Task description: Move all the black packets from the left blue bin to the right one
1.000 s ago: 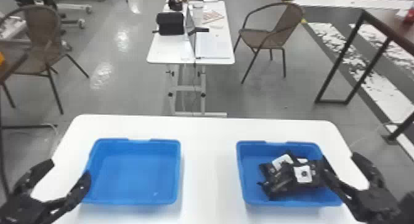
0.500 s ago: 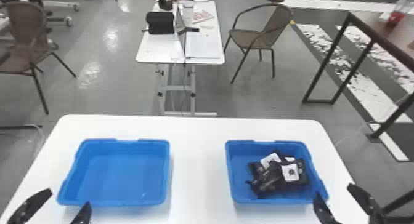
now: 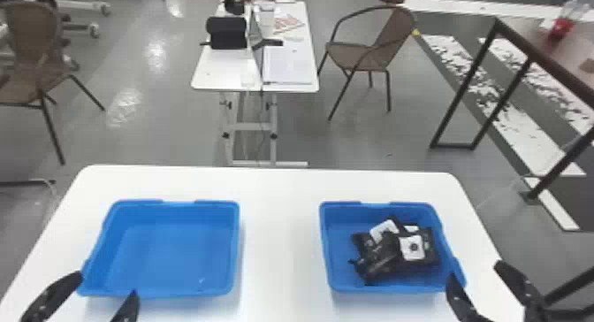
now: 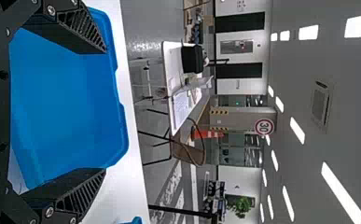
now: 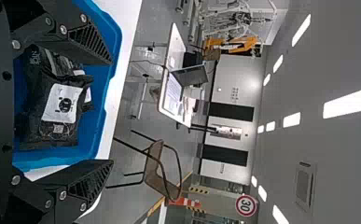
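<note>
1. Packets [image 3: 382, 257], black, creased and softly shiny, lie heaped and overlapping on the floor of the right blue bin [image 3: 375, 205], and what pale, squarish labels they wear! One label [image 3: 412, 247] carries a round dark mark.
2. Smooth blue all over, that bin looks like moulded plastic, corners rounded, walls flaring out to a lipped rim. Over on the left, its partner, the left blue bin [image 3: 170, 254], shows a bare, smooth floor.
3. Both sit well apart on a smooth white table [image 3: 278, 254] with rounded corners.
4. Now the right gripper [image 3: 475, 272]: black fingers spread wide, holding nothing, at the near right corner of the right bin. In the right wrist view its fingers [image 5: 90, 44] show slatted, ribbed sides.
5. So the heap lies near that gripper, toward the robot's left of it, inside the bin walls.
6. And the left gripper [image 3: 107, 286]? Wide open as well, gripping nothing, at the left bin's near left corner, with the packets well off to its right.
</note>
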Robot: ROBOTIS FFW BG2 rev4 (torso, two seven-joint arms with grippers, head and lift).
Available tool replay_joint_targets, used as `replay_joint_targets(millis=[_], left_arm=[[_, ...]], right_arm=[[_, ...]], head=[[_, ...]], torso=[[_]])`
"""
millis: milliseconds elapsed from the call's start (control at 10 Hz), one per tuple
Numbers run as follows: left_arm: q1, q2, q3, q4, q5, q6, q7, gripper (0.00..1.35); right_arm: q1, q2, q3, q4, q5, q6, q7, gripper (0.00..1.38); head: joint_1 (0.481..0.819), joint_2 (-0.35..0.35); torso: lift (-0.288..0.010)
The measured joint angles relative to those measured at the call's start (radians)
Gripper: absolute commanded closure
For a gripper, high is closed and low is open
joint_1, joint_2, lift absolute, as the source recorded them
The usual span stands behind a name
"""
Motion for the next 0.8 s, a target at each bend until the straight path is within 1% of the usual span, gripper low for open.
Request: replay_joint_targets(millis=[800], left_arm=[[-0.011, 0.0, -0.038, 0.009, 0.037, 0.049, 0.003, 0.13]], right_arm=[[-0.012, 0.0, 0.002, -0.008, -0.021, 0.037, 0.002, 0.3]], head=[[0.695, -0.15]], torso=[[0.0]])
